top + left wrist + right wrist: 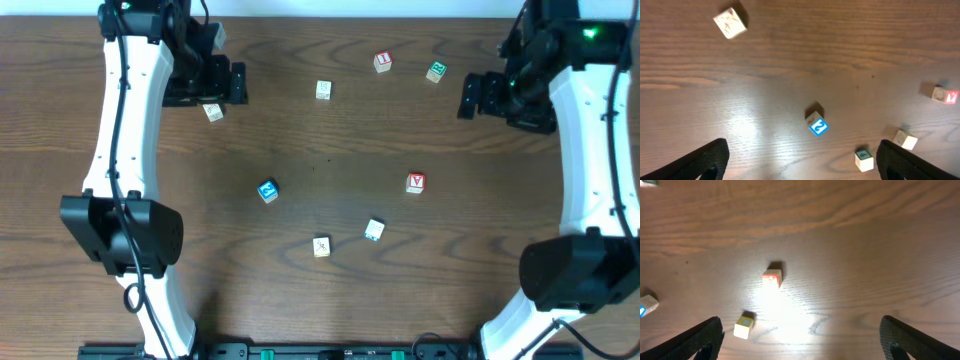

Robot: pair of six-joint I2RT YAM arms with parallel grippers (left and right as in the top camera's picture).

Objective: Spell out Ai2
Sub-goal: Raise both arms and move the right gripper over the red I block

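Across the worktop [330, 140]: nine small cube blocks lie scattered and well apart, with no two lined up. I judge the spelling not yet begun.
Arms: the left arm [125, 120] runs up the left edge to the far left corner. The right arm [588, 130] runs up the right edge towards the far right corner.
Left jaws: spread wide and holding nothing. The fingers [710, 157] show at the bottom corners of the left wrist view with bare wood between them.
Right jaws: equally wide and empty, with the fingers [702, 337] at the bottom corners of the right wrist view.
Likely "2": the blue block [267, 191] sits left of the worktop's middle. Its top mark looks like a 2 but is small.
Likely "A": the red block [415, 182] sits right of the middle. Its mark looks like an A seen upside down, though I am not sure of that.
Possible "i": the far red block [382, 63] is near the far edge, right of centre, and I cannot read it.
Bystander: a cream block [213, 112] lies just beside the left jaws, letter unreadable.
Deciding relation: the blue block lies towards the near edge and the middle from the left jaws, so the left arm is nearer. The red block lies the same way from the right jaws, so the right arm is nearer. Cubes have no long axis, but the blue block sits skewed to the worktop edges. A wrist turn would probably be needed to square up on two of its faces.
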